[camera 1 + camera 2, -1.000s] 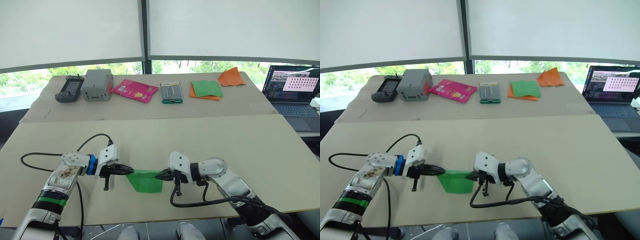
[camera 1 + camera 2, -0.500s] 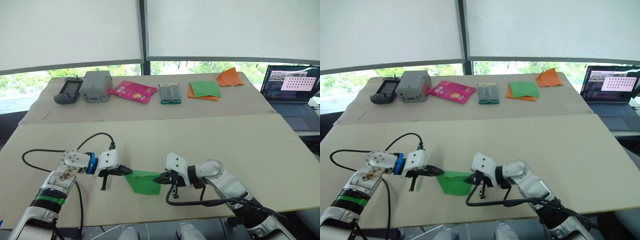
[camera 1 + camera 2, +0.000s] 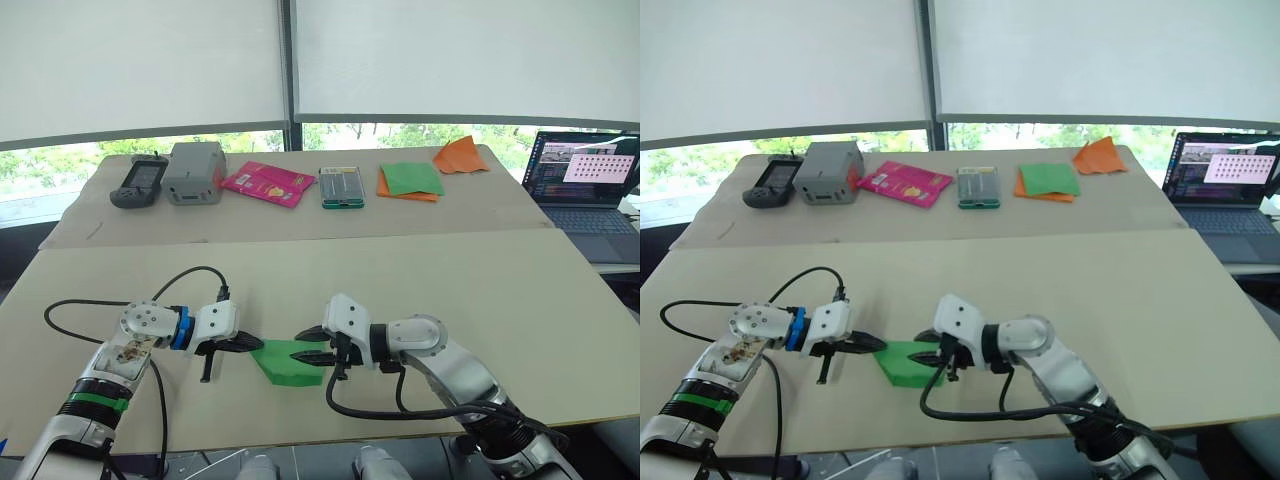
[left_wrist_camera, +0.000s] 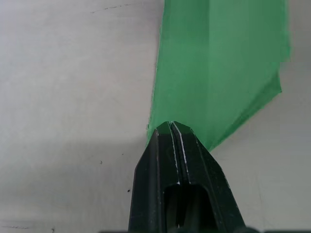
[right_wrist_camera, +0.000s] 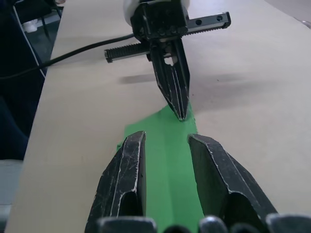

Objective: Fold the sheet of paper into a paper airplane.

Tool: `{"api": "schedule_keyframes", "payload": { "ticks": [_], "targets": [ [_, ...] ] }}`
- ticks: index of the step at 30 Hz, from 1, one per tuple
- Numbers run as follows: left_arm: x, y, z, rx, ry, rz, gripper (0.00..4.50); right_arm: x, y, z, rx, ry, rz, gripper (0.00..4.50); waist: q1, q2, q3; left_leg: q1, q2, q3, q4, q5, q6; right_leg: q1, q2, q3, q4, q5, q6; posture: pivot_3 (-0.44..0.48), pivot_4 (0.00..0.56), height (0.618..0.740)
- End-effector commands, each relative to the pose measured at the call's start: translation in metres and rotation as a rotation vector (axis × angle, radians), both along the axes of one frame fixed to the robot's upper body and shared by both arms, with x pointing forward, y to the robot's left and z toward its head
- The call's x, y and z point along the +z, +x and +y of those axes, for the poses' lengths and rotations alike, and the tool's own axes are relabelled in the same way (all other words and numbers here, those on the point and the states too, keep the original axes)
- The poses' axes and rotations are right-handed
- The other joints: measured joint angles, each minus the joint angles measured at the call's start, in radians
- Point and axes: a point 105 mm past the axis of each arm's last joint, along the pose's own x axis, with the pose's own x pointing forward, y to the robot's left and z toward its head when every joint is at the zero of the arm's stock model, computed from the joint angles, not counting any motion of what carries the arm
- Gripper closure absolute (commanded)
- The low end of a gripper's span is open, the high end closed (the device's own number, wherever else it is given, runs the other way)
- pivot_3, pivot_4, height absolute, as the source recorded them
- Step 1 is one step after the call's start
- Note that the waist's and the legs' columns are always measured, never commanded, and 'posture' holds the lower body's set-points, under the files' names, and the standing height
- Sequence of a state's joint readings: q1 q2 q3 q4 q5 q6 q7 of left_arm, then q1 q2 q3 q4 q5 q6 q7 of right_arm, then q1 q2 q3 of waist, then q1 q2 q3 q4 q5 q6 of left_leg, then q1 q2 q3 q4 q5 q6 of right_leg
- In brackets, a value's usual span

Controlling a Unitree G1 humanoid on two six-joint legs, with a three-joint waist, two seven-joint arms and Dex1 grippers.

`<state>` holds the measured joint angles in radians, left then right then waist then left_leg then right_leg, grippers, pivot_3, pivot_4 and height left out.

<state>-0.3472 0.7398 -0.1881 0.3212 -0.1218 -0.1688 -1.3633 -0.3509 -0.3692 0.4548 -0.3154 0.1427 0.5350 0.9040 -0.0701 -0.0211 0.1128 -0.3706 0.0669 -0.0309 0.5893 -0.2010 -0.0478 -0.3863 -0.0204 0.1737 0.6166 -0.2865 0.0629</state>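
The left gripper (image 3: 246, 345) pinched one tip of the sheet of paper (image 3: 287, 361), whose length ran toward the right gripper's (image 3: 311, 345) spread fingers (image 5: 125, 184).

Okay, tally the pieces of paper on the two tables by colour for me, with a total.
Green: 2, the folded sheet of paper between the fingers and the flat green sheet on the far table.
Orange: 2, the orange sheet under that green one and the crumpled orange paper.
Total: 4.
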Motion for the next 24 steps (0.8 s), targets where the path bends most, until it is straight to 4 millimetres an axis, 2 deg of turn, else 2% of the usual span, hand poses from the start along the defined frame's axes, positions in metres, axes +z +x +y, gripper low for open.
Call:
{"api": "schedule_keyframes", "payload": {
  "ticks": [1,5,14,20,24],
  "targets": [
    [-0.013,-0.005,0.008,0.011,0.061,0.052,4.50,0.004,-0.002,0.004,0.002,0.020,-0.003,3.14,0.000,0.000,0.000,0.000,0.000,0.000,0.000,0.000,0.000,0.000,0.000,0.000,0.000,0.000,0.000,0.000,0.150,0.740],
    [-0.012,-0.004,0.008,0.014,0.060,0.050,4.50,-0.005,-0.004,0.000,0.009,-0.019,0.014,4.37,0.000,0.000,0.000,0.000,0.000,0.000,0.000,0.000,0.000,0.000,0.000,0.000,0.000,0.000,0.000,0.000,0.150,0.740],
    [-0.013,-0.005,0.009,0.013,0.069,0.057,4.50,0.003,-0.017,-0.004,0.072,-0.079,-0.155,4.44,0.000,0.000,0.000,0.000,0.000,0.000,0.000,0.000,0.000,0.000,0.000,0.000,0.000,0.000,0.000,0.000,0.150,0.740],
    [-0.013,-0.008,0.012,0.007,0.080,0.068,4.50,0.003,-0.023,-0.004,0.074,-0.103,-0.263,2.62,0.000,0.000,0.000,0.000,0.000,0.000,0.000,0.000,0.000,-0.001,0.000,0.000,-0.001,0.000,0.000,0.000,0.150,0.740],
    [-0.013,-0.011,0.014,0.005,0.083,0.075,4.50,-0.003,-0.026,-0.004,0.074,-0.124,-0.262,2.62,-0.001,0.000,0.000,0.000,0.000,0.000,0.000,0.000,0.000,-0.001,0.000,0.000,-0.001,0.000,0.000,0.000,0.150,0.740]
  ]
}}
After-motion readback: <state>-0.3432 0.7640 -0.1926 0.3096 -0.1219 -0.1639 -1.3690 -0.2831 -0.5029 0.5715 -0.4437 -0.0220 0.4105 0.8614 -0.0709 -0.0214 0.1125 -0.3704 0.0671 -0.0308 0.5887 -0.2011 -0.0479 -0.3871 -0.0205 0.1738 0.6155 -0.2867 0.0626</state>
